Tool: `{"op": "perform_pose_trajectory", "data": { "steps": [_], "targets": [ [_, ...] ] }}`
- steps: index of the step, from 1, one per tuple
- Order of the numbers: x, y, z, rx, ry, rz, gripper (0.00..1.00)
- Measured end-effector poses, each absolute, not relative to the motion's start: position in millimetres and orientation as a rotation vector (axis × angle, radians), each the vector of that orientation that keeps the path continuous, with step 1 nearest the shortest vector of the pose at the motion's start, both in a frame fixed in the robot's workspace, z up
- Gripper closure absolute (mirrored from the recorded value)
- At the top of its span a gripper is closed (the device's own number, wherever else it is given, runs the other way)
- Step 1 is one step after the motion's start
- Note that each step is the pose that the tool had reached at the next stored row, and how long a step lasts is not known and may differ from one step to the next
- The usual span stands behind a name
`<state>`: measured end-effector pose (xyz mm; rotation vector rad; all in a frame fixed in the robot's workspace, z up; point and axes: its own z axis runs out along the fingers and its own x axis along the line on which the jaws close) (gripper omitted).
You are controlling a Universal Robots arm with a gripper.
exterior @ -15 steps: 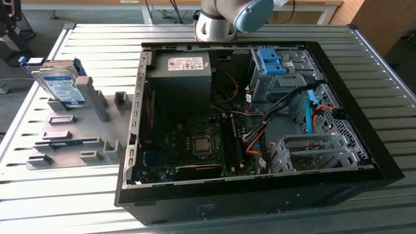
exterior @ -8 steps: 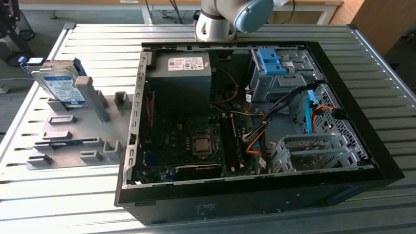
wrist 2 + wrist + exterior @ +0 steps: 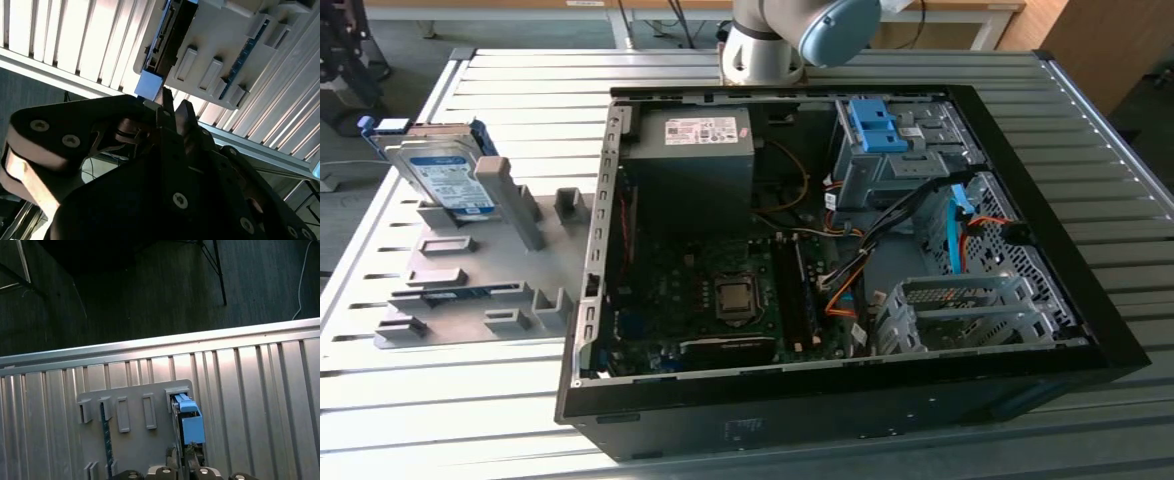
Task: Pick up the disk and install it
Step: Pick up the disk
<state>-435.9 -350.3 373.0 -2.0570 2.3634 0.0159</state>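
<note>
Disk [image 3: 440,172] is standing on edge in the grey fixture [image 3: 467,290] on the surface [image 3: 534,70], well apart from the open computer case [image 3: 854,300].

Step, as judged: approach for the pick-up, with nothing grasped yet. In the second wrist view the gripper [image 3: 176,110] is hovering near the disk's blue rail [image 3: 147,82], empty and with its fingers nearly together. Grasping is likely calling for spreading them across the thin edge.

Only the exterior view is showing the drive bay [image 3: 901,150].

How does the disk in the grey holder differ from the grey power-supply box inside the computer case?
The disk stands on edge in the grey holder outside the case; the power-supply box sits inside it. The disk is smaller than the box. The disk has blue rails and a white-and-blue label; the box is dark grey with a white sticker. Both are rectangular and labelled.
</note>
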Motion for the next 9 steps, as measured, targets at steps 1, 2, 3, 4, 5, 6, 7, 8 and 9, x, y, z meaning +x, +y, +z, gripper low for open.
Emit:
{"op": "perform_pose_trajectory", "data": {
  "steps": [1,2,3,4,5,6,7,8,9],
  "targets": [
    [-435.9,-350.3,373.0,-2.057,2.363,0.016,0.77],
    [-436.0,-350.3,373.0,-2.057,2.364,0.016,0.71],
    [-435.9,-350.3,373.0,-2.057,2.364,0.016,0.71],
    [-435.9,-350.3,372.9,-2.057,2.364,0.015,0.65],
    [-435.9,-350.2,372.6,-2.058,2.363,0.015,0.59],
    [-435.9,-350.2,372.1,-2.061,2.360,0.015,0.59],
    [-436.0,-350.2,371.1,-2.073,2.350,0.015,0.53],
    [-436.0,-350.2,370.1,-2.092,2.333,0.015,0.53],
    [-436.0,-350.2,368.6,-2.111,2.316,0.016,0.47]
  ]
}}
